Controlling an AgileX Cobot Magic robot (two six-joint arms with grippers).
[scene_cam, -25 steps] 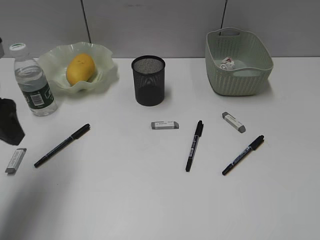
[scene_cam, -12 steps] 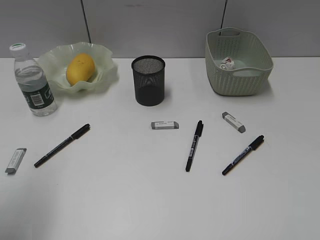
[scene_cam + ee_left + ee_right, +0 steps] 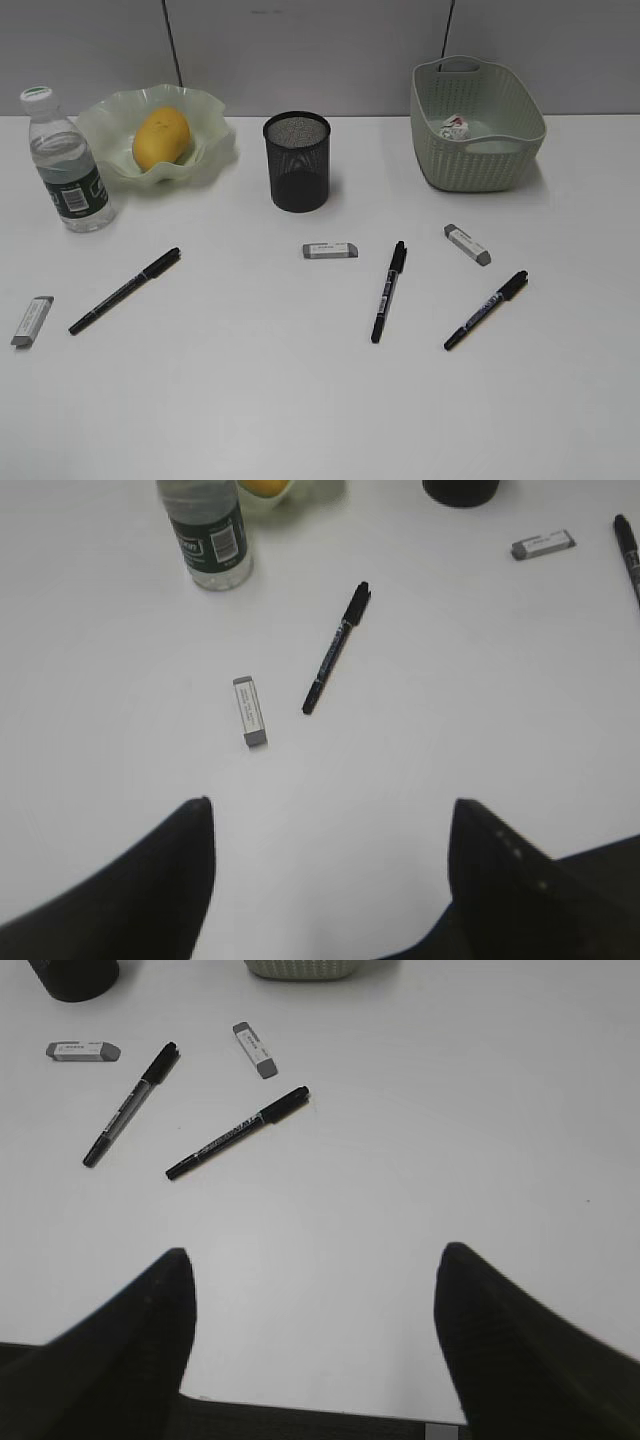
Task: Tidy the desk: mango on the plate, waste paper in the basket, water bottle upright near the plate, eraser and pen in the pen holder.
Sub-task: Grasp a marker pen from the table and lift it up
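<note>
Ahead of open left pincer (image 3: 330, 825): eraser (image 3: 249, 711), pen (image 3: 337, 647), apart.

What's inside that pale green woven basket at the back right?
A small crumpled ball of waste paper lies inside the basket, toward its left side. The front wall hides part of the floor, so anything lying low there cannot be seen.

White desk (image 3: 300, 400), plain and flat. Along the back: bottle (image 3: 66, 165) upright at far left, plate (image 3: 205, 135) just beside it, holder (image 3: 297, 160) in the middle, basket (image 3: 478, 125) at right. Nearer the front, scattered apart: eraser (image 3: 32, 321) and pen (image 3: 124, 291) at left, second eraser (image 3: 330, 250) and second pen (image 3: 388, 291) in the middle, third eraser (image 3: 467, 244) and third pen (image 3: 486, 310) at right.
</note>
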